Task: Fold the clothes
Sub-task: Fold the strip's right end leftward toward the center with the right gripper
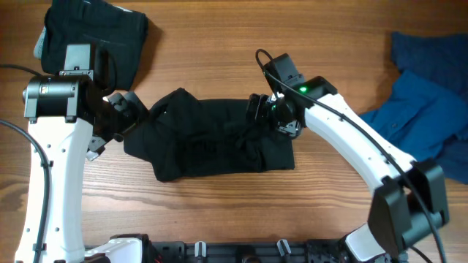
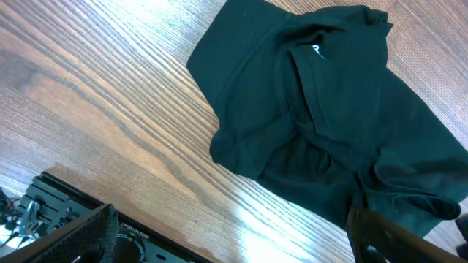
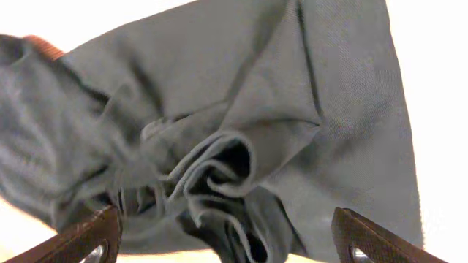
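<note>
- Where's the black shirt (image 1: 219, 139) lying?
- Mid-counter (image 1: 219, 44), bunching at its centre. I'm hovering the right claw (image 1: 269, 109) over that bunch and the left claw (image 1: 123, 120) at the sleeve end, both gaping wide and gripping nothing. I'm thinking: smooth first, then pinch the corners.

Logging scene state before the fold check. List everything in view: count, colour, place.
black shirt: 1, black with a small white mark, table centre, bunched in the middle
black garment pile: 1 pile, number of pieces unclear, black, far left corner
blue garments: number unclear, blue, right edge
table: 1, brown wood grain, under everything
mounting rail: 1, black, near edge
left end effector: 1, black on a white arm, open, at the shirt's left end
right end effector: 1, black on a white arm, open, over the shirt's far right part
</note>
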Robot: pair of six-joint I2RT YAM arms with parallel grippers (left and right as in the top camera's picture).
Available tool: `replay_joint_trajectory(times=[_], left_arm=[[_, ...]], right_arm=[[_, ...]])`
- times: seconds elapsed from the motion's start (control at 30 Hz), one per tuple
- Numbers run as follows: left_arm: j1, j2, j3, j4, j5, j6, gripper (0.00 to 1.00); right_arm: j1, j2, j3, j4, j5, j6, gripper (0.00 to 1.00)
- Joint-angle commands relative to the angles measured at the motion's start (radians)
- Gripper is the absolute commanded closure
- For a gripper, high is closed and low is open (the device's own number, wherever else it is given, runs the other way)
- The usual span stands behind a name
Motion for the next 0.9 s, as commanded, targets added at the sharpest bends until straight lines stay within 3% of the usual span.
replay_joint_trajectory(times=[0.0, 0.17, 0.2, 0.33, 0.53, 0.6, 0.87], left_arm=[[0.007, 0.0, -0.006, 0.0, 0.0, 0.016, 0.0], [0.007, 0.0, -0.006, 0.001, 0.0, 0.016, 0.0], [0.007, 0.0, -0.006, 0.001, 0.0, 0.016, 0.0], [0.007, 0.0, -0.006, 0.001, 0.0, 0.016, 0.0], [0.007, 0.0, -0.006, 0.004, 0.0, 0.016, 0.0], [0.007, 0.0, -0.006, 0.005, 0.0, 0.016, 0.0], [0.007, 0.0, -0.006, 0.008, 0.0, 0.016, 0.0]], right_arm=[[0.004, 0.061, 0.008, 0.031, -0.058, 0.098, 0.11], [0.004, 0.131, 0.008, 0.06, -0.082, 0.157, 0.2], [0.004, 0.148, 0.008, 0.089, -0.103, 0.157, 0.28], [0.004, 0.165, 0.008, 0.131, -0.114, 0.172, 0.41], [0.011, 0.166, 0.008, 0.192, -0.137, 0.174, 0.86], [0.025, 0.166, 0.008, 0.221, -0.145, 0.173, 0.96], [0.125, 0.166, 0.008, 0.459, -0.25, 0.156, 0.96]])
